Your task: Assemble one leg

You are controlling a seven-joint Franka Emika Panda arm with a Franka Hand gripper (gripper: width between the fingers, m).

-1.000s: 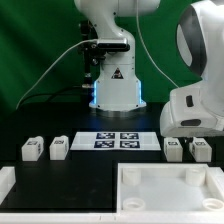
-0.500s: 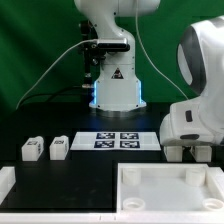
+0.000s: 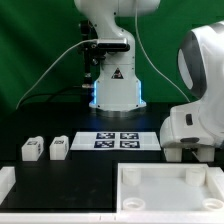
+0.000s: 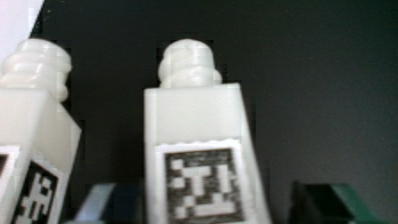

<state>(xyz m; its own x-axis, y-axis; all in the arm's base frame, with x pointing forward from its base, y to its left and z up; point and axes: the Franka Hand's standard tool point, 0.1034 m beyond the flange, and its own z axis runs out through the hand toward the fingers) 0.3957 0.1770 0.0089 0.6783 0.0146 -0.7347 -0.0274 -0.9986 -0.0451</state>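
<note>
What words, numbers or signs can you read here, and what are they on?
No readable words or numbers anywhere.
Triangle sign on the robot base: too small to read.
Square black-and-white tags on the marker board and the leg: patterns, not letters.

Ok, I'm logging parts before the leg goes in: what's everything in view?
legs: four, white with black tags; two on the table at the exterior view's left, two under the gripper
panel: one, white, front of table toward the exterior view's right
marker board: one, white with black tags, mid-table
table: one, black, under everything
backdrop: one, green, behind
arm: one, white, base at back, wrist at the exterior view's right
gripper: one, dark fingertips, open either side of a leg
</note>
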